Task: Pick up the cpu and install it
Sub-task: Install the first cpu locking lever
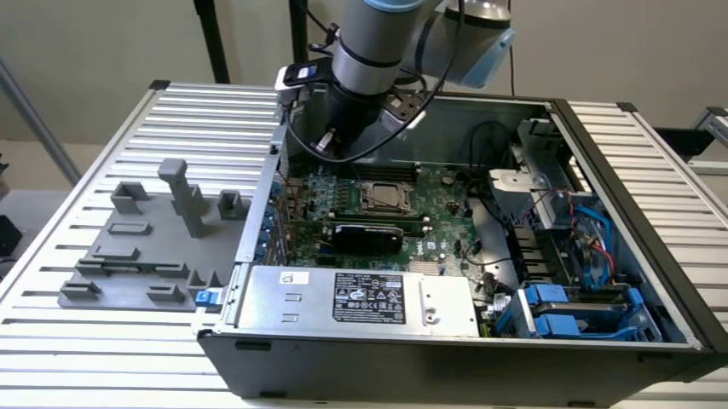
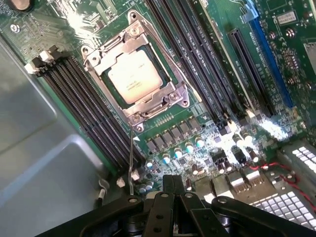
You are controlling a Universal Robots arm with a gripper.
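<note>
We see the cpu point(image 2: 134, 76) lying flat in its socket frame point(image 2: 154, 106) on the motherboard point(image 2: 64, 29), pale metal top up, the frame's metal edges all around it. In the exterior view the cpu point(image 1: 381, 195) sits near the middle of the board, inside the open case point(image 1: 455, 366). Long black memory slots point(image 2: 94, 113) run on both sides of the socket, and a row of small capacitors point(image 2: 177, 150) lies between the socket and the gripper point(image 2: 173, 186). The gripper hangs above the board, clear of the cpu, its fingers pressed together with nothing between them. The arm point(image 1: 370, 43) comes down over the case's far side. On the exterior view's left, grey fixture blocks point(image 1: 148, 247) stand on the slatted table point(image 1: 80, 349).
</note>
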